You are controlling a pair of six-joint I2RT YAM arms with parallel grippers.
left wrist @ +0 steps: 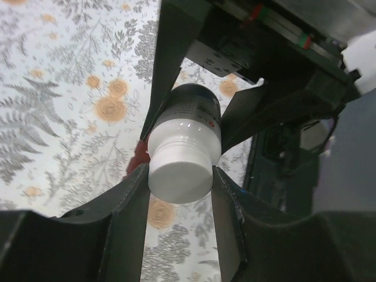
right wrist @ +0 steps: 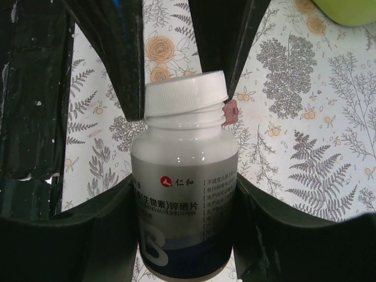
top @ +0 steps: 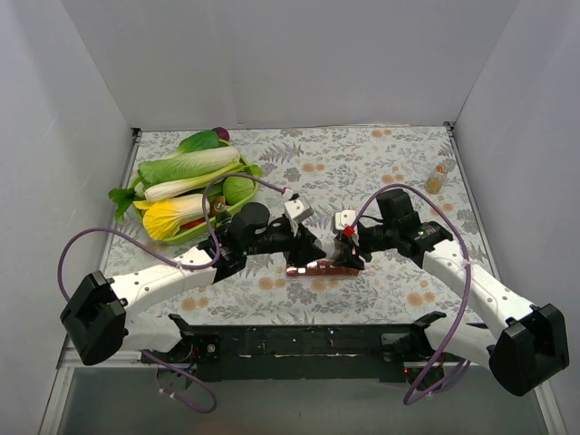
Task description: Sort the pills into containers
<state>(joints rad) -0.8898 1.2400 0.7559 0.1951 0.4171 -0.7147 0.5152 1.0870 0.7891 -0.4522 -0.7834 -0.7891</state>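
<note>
Two arms, one pill bottle (right wrist: 185, 176) shared between them, in the middle of the tabletop (top: 381, 159). The right fingers (right wrist: 111, 226) are clamped on the bottle's grey body. The left fingers (left wrist: 126, 220) are clamped on its white cap (left wrist: 179, 176), which sits crooked on the neck in the right wrist view. There is one strip of containers (top: 322, 268), dark red-brown. It lies flat on the floral tabletop just beneath the spot where the two sets of fingers meet, on the side nearer the arm bases. The fingers overhang its far edge and hide part of it; its compartments are too small from above to count or to tell lids up or down. A red sliver of it shows past one left finger in the left wrist view. One green tray (top: 201, 234) sits at the far left, well apart from the strip. It is heaped with three long leafy vegetables: a green one (top: 186, 165), a white-stemmed one (top: 186, 187) and a yellow one (top: 170, 217). There is also one round pale green piece (top: 237, 188). One small brownish bottle (top: 436, 181) stands upright alone at the far right, near the wall. White walls (top: 299, 63) close in three sides.
</note>
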